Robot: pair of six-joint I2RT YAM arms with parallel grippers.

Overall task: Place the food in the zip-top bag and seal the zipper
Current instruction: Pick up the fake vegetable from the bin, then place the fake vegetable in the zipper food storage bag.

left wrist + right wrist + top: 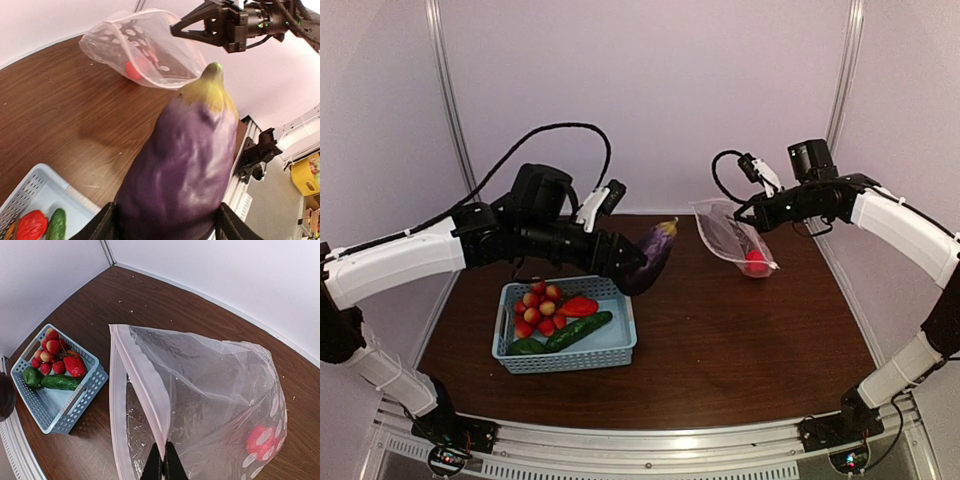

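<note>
**A:** Where is your eggplant?

**B:** Centre of the top view, off the table. The purple eggplant is clamped at its fat end by the left gripper and tilts up, yellow-green cap toward the bag.

**A:** And the bag?

**B:** Look upper right. Your clear polka-dot zip-top bag hangs from the right gripper, which pinches the white zipper strip. The mouth stands open, and one red piece lies at the bottom.

**A:** The rest?

**B:** Lower left, in the blue basket. You have cherry tomatoes at the back left, with the red pepper beside them. The cucumber lies diagonally in front, with a small dark green piece at its left end.
</note>
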